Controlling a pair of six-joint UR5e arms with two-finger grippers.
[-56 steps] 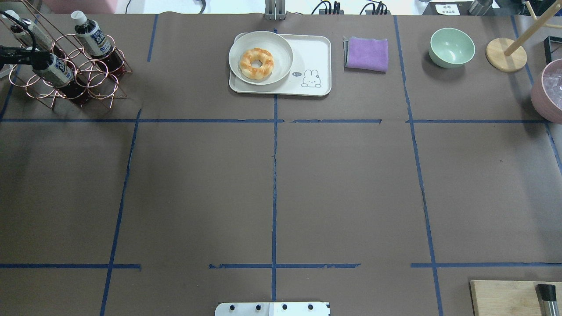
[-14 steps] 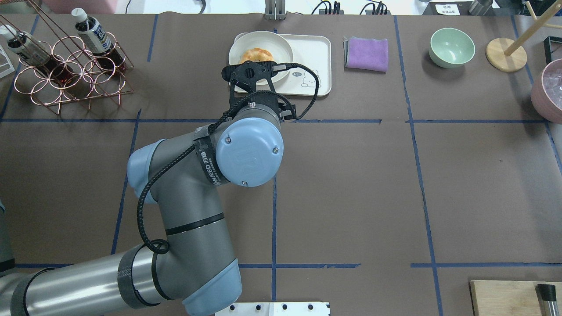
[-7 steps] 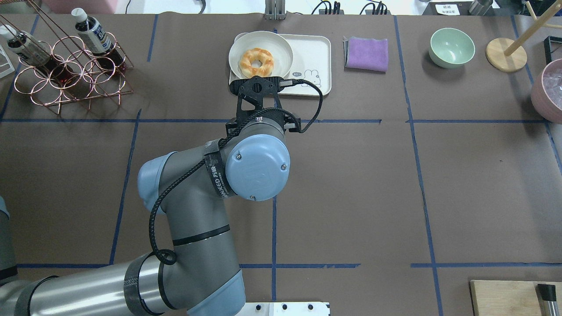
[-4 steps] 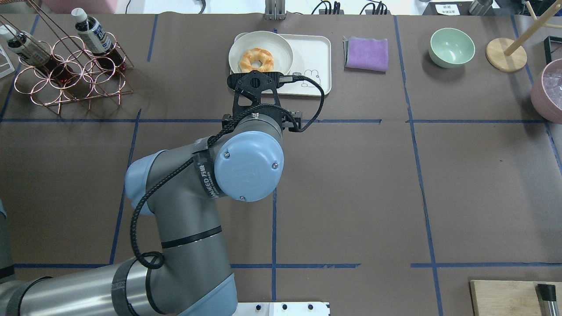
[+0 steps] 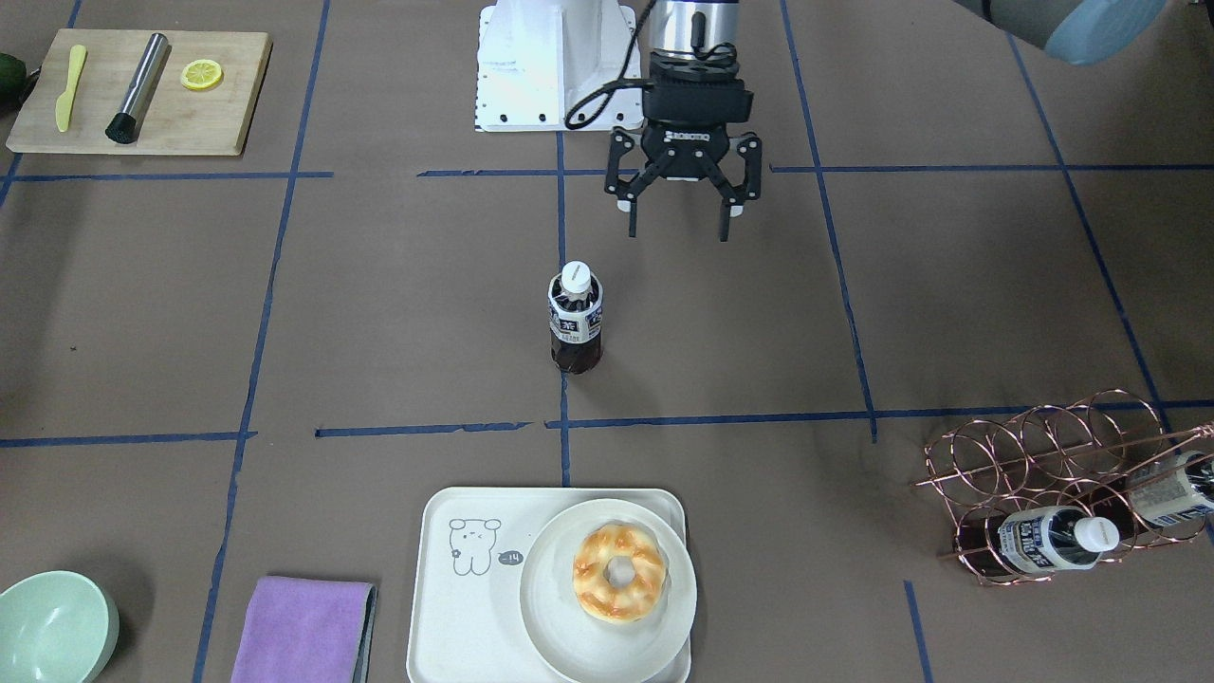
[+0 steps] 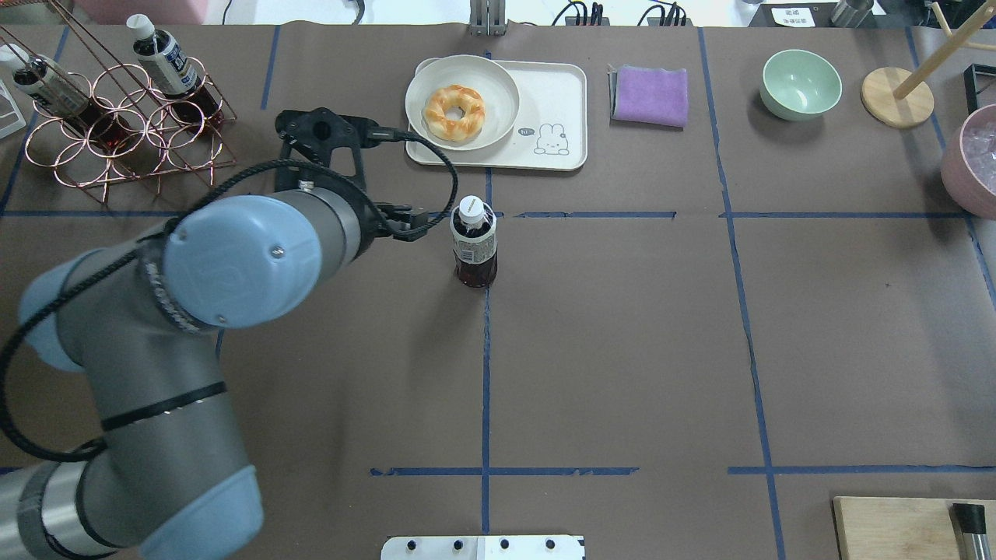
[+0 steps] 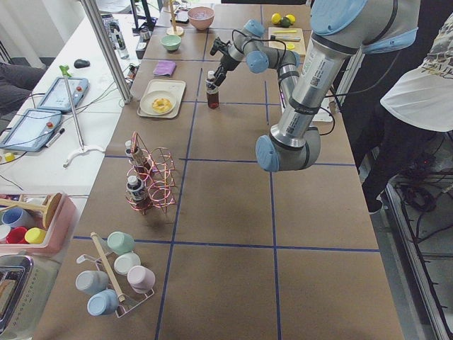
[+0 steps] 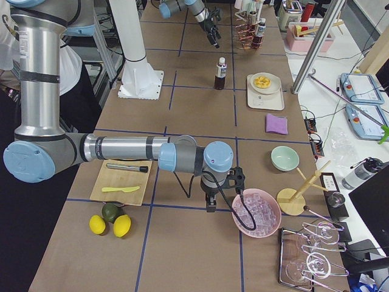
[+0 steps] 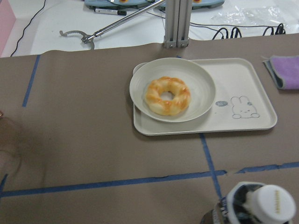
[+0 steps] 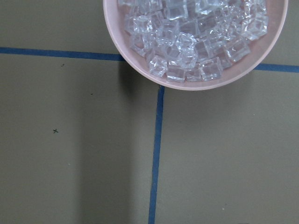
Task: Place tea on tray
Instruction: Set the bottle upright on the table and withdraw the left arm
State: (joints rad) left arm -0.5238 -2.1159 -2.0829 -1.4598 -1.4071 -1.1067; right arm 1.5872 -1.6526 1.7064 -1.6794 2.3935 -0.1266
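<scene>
While I am reading the table [image 6: 622, 350] from the overhead view, with twelve o'clock pointing away from my base, I am starting at the left. The wire rack [image 6: 117, 132] is sitting at about nine o'clock of my left pincer [image 5: 679, 232] and is holding two bottles like the one I want. My left pincer is hanging with its fingers spread apart and nothing between them, at about ten o'clock of the tea [image 6: 475, 249] and well apart from it.

The tea is standing upright on the bare table where two tape lines are crossing. It is not on the tray [image 6: 554, 93], which is lying near it at about one o'clock, so I am judging the placing as not yet done. The plate [image 6: 498, 82] with the doughnut [image 6: 454, 113] is taking up the tray's nine o'clock half, leaving only the three o'clock part free.

Far off at three o'clock, my right pincer [image 8: 209, 205] is hovering just beside the ice bowl [image 10: 219, 84]. Its fingers are apart.

I am seeing these risks:
- The bottle is tall and narrow, so one finger arriving first could be tipping it.
- Setting it on the raised rim or against the plate could be leaving it tilted or nudging the doughnut.
- Going for a rack bottle instead would be wasting a reach.
</scene>
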